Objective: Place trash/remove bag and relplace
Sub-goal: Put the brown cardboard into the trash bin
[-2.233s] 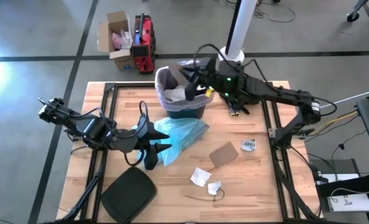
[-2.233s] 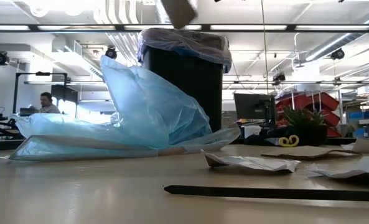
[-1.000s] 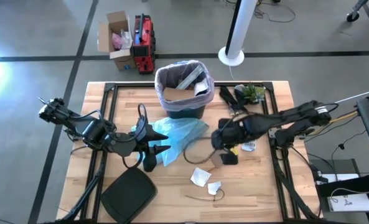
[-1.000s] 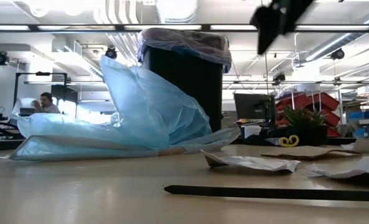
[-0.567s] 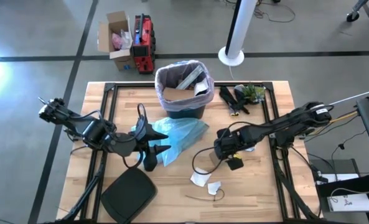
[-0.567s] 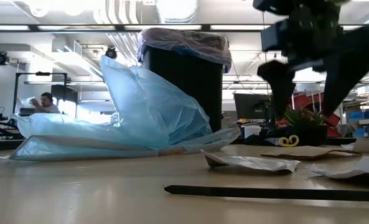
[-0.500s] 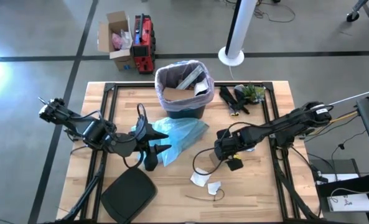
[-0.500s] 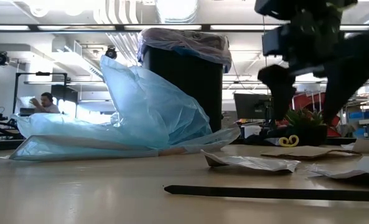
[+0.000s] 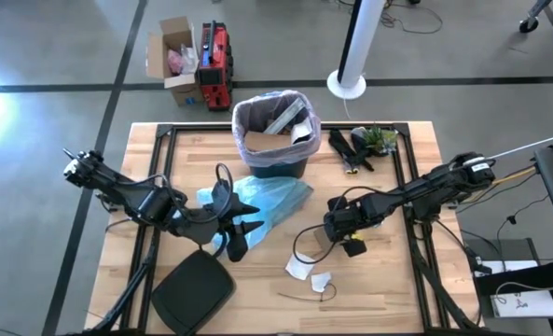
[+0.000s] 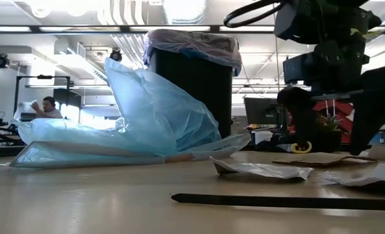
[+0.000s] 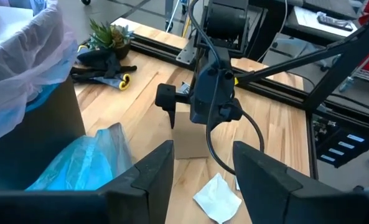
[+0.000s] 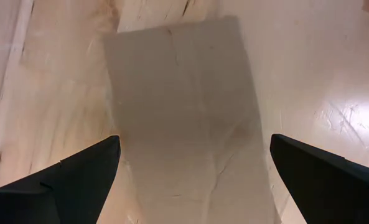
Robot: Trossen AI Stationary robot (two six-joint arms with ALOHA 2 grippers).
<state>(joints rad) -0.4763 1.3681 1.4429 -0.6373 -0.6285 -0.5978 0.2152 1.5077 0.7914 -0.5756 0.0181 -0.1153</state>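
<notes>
A flat brown paper piece of the trash lies on the table, right of centre. My right gripper points down just above it, wide open, one finger over each side edge; I cannot tell whether it touches. Two white scraps lie nearer the front. The black bin at the back wears the pinkish bag and holds brown and white paper. My left gripper hangs open with nothing between its fingers, beside the light blue bag.
A black lid lies at the near left. Black and green clutter with a small plant sits at the back right. A thin dark strip lies near the front edge, by the white scraps.
My right gripper has come down, a little toward the near edge, to just above the brown paper piece, and has opened wide. My left gripper has shifted a little toward the table's right and near edges. The paper and the bags have not moved.
</notes>
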